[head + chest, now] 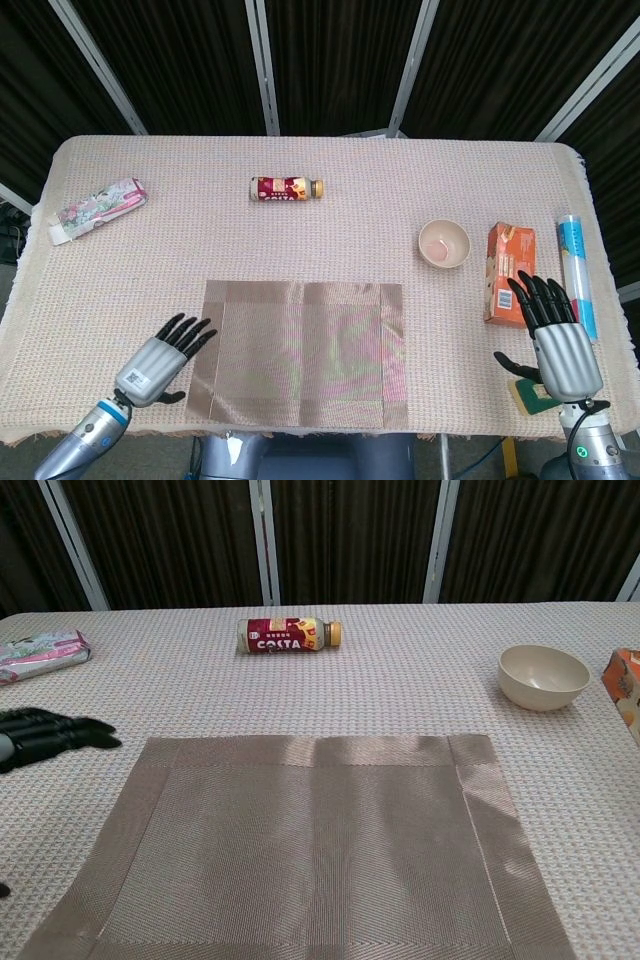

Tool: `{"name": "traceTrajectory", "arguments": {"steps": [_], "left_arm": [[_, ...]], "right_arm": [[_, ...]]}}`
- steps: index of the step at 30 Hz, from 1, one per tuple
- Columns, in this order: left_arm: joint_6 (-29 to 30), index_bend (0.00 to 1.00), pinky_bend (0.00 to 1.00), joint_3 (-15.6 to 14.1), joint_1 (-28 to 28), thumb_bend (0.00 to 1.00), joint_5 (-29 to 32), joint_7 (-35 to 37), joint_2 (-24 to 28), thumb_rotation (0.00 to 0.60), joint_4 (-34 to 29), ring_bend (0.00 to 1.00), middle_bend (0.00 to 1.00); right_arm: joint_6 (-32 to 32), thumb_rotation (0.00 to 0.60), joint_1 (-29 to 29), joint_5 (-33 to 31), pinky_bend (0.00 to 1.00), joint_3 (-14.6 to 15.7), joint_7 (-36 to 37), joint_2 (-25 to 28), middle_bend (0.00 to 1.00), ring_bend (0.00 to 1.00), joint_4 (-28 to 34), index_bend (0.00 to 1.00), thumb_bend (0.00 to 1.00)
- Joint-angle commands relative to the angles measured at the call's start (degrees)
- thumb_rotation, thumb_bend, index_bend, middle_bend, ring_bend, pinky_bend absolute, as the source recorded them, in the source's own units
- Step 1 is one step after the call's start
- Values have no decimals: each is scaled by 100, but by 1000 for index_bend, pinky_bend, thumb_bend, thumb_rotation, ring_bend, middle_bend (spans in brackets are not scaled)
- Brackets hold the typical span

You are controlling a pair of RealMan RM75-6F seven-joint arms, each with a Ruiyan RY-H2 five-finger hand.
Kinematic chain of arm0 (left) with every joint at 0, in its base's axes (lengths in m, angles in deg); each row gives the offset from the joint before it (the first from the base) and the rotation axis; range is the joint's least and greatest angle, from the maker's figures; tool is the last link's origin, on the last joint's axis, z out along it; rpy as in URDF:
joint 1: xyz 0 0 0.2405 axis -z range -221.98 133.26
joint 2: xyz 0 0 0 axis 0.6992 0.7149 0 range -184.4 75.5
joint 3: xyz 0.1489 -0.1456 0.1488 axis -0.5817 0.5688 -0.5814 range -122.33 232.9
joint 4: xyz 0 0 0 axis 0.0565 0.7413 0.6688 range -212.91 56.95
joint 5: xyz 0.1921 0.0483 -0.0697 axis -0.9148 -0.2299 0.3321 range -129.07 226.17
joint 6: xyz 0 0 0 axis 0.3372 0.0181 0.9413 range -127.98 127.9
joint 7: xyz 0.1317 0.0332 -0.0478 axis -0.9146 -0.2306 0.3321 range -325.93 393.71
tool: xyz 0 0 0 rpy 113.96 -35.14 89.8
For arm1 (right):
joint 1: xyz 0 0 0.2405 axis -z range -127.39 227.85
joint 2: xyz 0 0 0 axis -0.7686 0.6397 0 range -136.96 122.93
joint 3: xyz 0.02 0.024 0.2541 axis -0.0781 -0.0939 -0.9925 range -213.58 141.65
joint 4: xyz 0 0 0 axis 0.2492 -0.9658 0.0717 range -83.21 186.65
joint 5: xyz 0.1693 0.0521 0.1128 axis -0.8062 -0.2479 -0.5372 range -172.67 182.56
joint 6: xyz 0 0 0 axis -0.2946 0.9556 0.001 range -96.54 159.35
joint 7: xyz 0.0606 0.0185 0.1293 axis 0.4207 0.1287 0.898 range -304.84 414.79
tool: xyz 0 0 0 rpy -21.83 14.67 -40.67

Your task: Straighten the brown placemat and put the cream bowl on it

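Note:
The brown placemat [300, 352] [310, 845] lies flat and square near the front edge of the table. My left hand [158, 357] [45, 737] hovers just left of the mat, fingers spread and holding nothing. The cream bowl [444, 243] [543, 676] stands upright to the mat's back right, apart from it. My right hand [555, 335] is raised at the front right corner, open and empty, beside the orange box; the chest view does not show it.
A Costa bottle [286, 188] [290, 636] lies on its side at the back centre. A pink packet [97, 208] [40, 653] sits far left. An orange box [510, 271] and a blue-white tube [578, 275] lie at the right edge. A green-yellow sponge [531, 395] is under my right hand.

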Motion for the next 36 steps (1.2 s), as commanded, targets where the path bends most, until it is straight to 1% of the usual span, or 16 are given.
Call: {"name": "traceTrajectory", "arguments": {"steps": [1,4,8,11,13,14,17,20,23,24,29,33,36], "left_arm": [[745,0,0,265,-296,0,-47,303,472,600,-366,0,0],[1126,0,0,500,-450,0,112,477,649,600,-411,0,0],[1353,0,0,730,-598,0,445,565,764,600,-453,0,0],[1461,0,0,872,-685,0,643,605,796,600,-422,0,0],[1532,0,0,966,-740,0,764,656,787,600,-361,0,0],[1558,0,0,1020,-768,0,840,713,775,600,-311,0,0],[1567,0,0,1116,-815,0,999,857,750,600,-179,0,0],[1516,0,0,1195,-831,0,1109,974,694,600,39,0,0],[1430,0,0,1257,-831,0,1202,1028,641,600,245,0,0],[1421,0,0,1269,-830,0,1216,1033,637,600,267,0,0],[1397,0,0,1388,-842,0,1314,1096,597,600,459,0,0],[1339,0,0,1437,-851,0,1364,1141,588,600,549,0,0],[1289,0,0,1481,-857,0,1423,1173,585,600,589,0,0]], "right_arm": [[-84,600,-19,-90,0,-10,-13,-12,0,0,-26,0,0],[-242,600,-60,-258,0,-33,-40,-31,0,0,-79,0,0],[-525,600,-146,-508,0,-60,-73,-58,0,0,-139,0,0],[-871,600,-290,-730,0,-101,-54,-82,0,0,-222,0,0],[-1169,600,-427,-879,0,-129,-53,-97,0,0,-304,2,0],[-1415,600,-552,-973,0,-150,-83,-115,0,0,-392,6,0],[-1906,600,-851,-1193,0,-255,-181,-217,0,0,-650,41,0],[-2452,600,-1245,-1524,0,-471,-236,-444,0,0,-1007,88,0],[-2828,600,-1601,-1798,0,-673,-383,-702,0,0,-1373,119,0],[-2864,600,-1645,-1828,0,-698,-411,-736,0,0,-1420,134,0],[-3294,600,-2205,-2254,0,-1012,-803,-1254,0,0,-2063,216,0],[-3573,600,-2540,-2571,0,-1142,-1017,-1630,0,0,-2544,278,5],[-3709,600,-2725,-2723,0,-1176,-1113,-1890,0,0,-2886,310,37]]}}
